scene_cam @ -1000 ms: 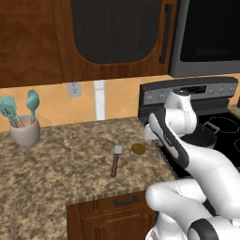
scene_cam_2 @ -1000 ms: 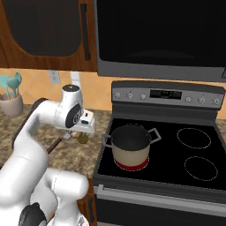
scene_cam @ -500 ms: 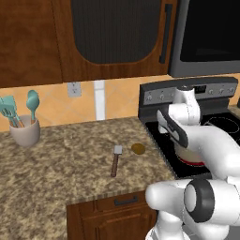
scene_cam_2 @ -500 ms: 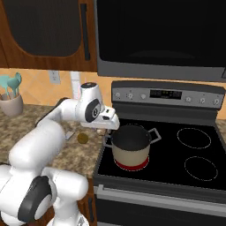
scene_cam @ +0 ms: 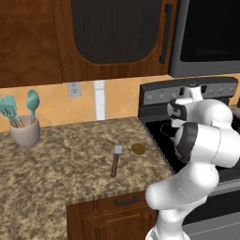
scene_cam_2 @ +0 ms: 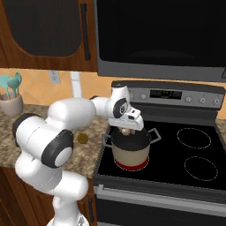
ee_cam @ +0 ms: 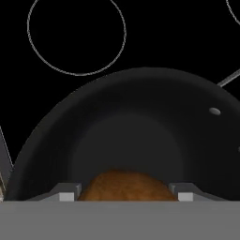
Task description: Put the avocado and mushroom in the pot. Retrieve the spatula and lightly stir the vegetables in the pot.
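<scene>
My gripper (scene_cam_2: 126,131) hangs just above the mouth of the beige-grey pot (scene_cam_2: 130,153) on the stove's front left burner. It is shut on a small tan-brown lump, the mushroom (scene_cam_2: 126,132). In the hand view the mushroom (ee_cam: 126,186) sits between the two finger tips, with the pot's dark inside (ee_cam: 56,136) right below it. The olive-brown avocado (scene_cam: 138,148) lies on the granite counter near the stove's edge, also seen from the right as the avocado (scene_cam_2: 82,138). The spatula (scene_cam: 115,160), brown handle and pale blade, lies just left of the avocado.
A beige cup with teal utensils (scene_cam: 22,126) stands at the back left of the counter (scene_cam: 56,168). The black stovetop (scene_cam_2: 194,150) has its other burners to the right of the pot and behind it. Cabinets and a microwave (scene_cam_2: 163,39) hang overhead.
The arm has swung right from over the counter near the avocado to above the pot, carrying the mushroom. Avocado and spatula have stayed put.
</scene>
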